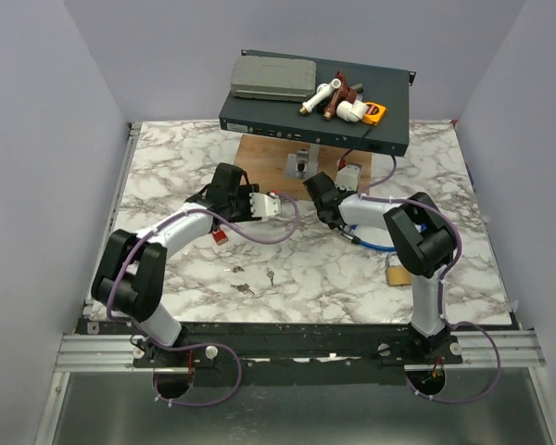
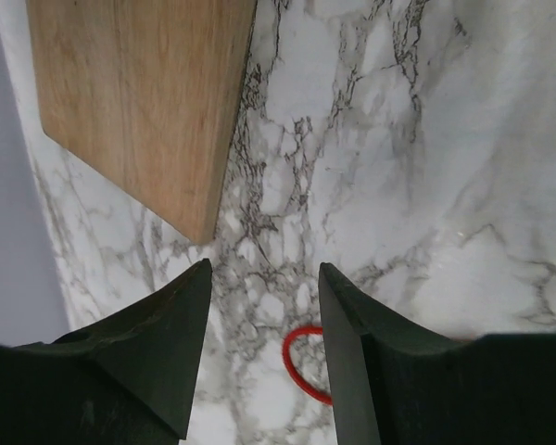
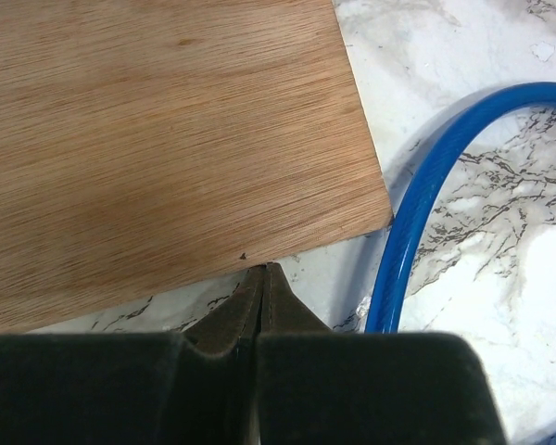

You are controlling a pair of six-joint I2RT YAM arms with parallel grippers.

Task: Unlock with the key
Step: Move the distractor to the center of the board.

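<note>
I see my left claw [image 2: 264, 278] released and empty, a thin red ring [image 2: 301, 366] just beneath it. My right claw [image 3: 262, 272] is clenched on nothing, its tips at the corner of the brown wooden board [image 3: 167, 139]. The small silver keys [image 1: 270, 275] and the brass padlock [image 1: 398, 273] lie nearer to me than both claws.

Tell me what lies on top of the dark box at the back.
A grey case, white and brown pipe fittings, a yellow tape measure. Around them, the box is bare.

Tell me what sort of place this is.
Probably a robotics lab test cell: a marble-patterned table boxed in by plain walls, arms bolted to an aluminium rail, and a padlock and keys laid out.
</note>
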